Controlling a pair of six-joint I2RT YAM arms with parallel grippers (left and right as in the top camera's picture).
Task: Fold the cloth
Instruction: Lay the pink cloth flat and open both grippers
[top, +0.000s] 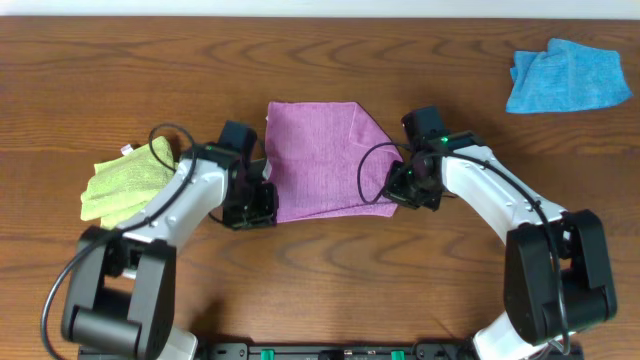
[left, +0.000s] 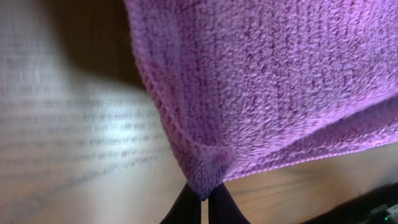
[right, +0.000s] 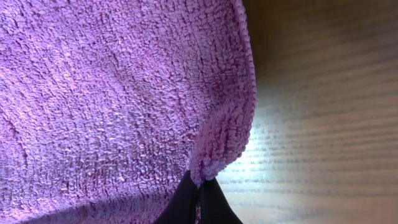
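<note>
Overhead, the cloth lies with its near corners pinched tight in the left fingers and right fingers.

The cloth lies between the left arm and right arm.

Overhead is looking straight down on the whole bench; both wrist cameras are peering closely at corners of the cloth.

My overhead view is all dark brown wooden surface with wavy grain, a pale strip along its far edge; soft glare lies on the wood in both wrist views
</note>
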